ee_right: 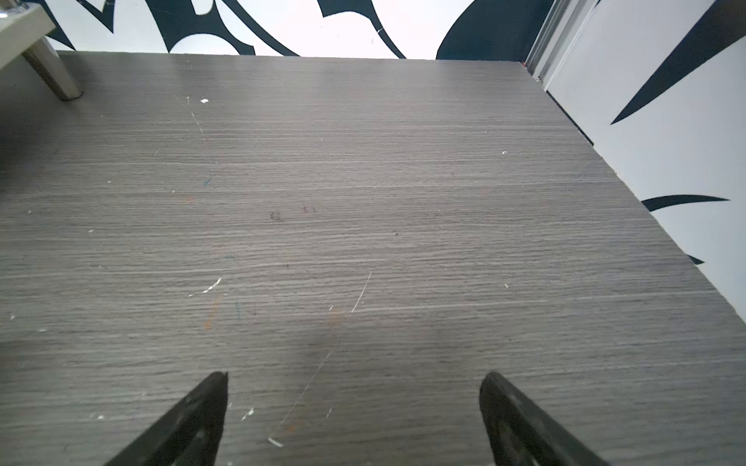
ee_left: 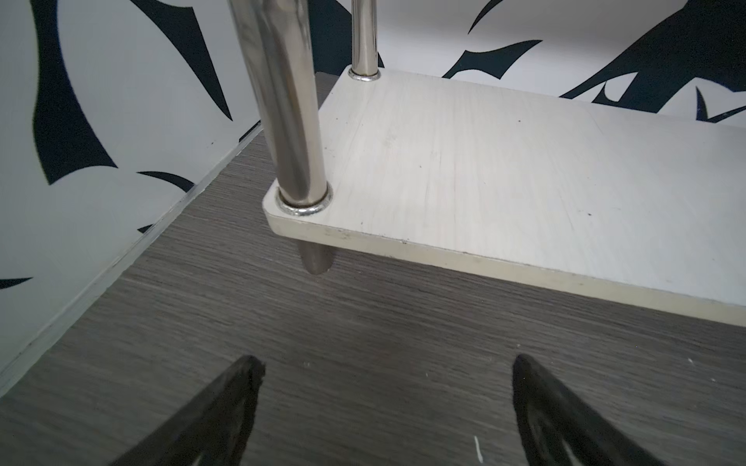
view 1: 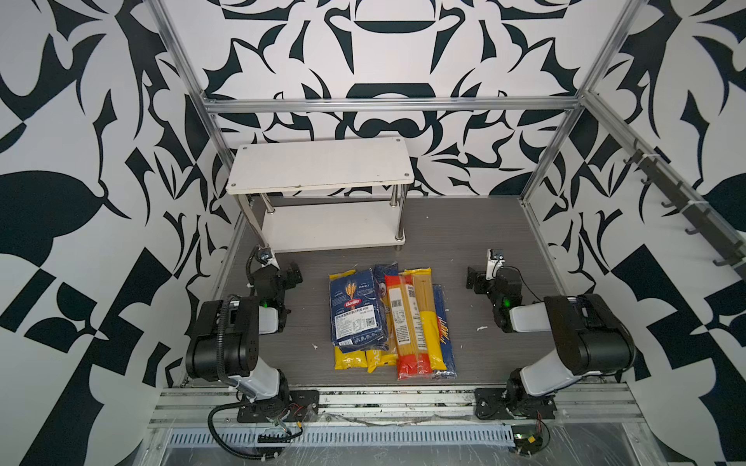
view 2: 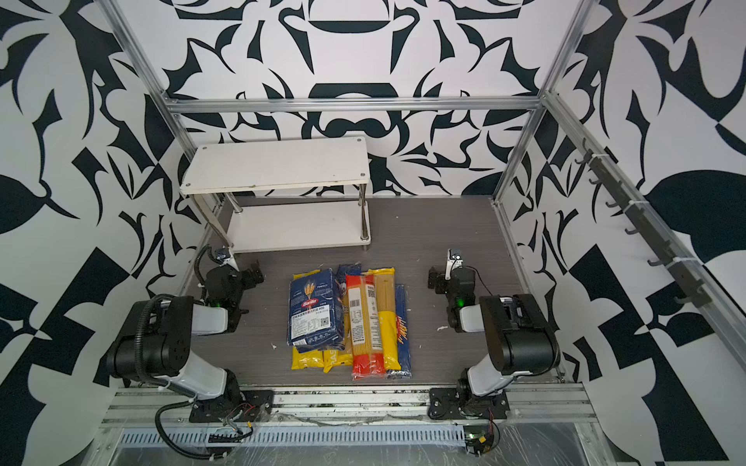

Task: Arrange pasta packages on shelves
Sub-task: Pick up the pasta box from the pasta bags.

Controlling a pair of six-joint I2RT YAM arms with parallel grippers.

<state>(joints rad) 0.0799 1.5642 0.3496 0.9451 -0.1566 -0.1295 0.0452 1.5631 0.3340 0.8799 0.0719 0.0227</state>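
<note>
While left gripper (ee_left: 387,363) and right gripper (ee_right: 355,377) stand open | grey wood-grain table (view 1: 464,242) bears pasta packages (view 1: 403,318) | black-white patterned walls (view 1: 80,121) around

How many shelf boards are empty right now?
2: the upper board and the lower board under it, both bare. The upper one hides the lower's back strip.

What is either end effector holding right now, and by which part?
Nothing: left end effector and right end effector are open and empty.
</note>
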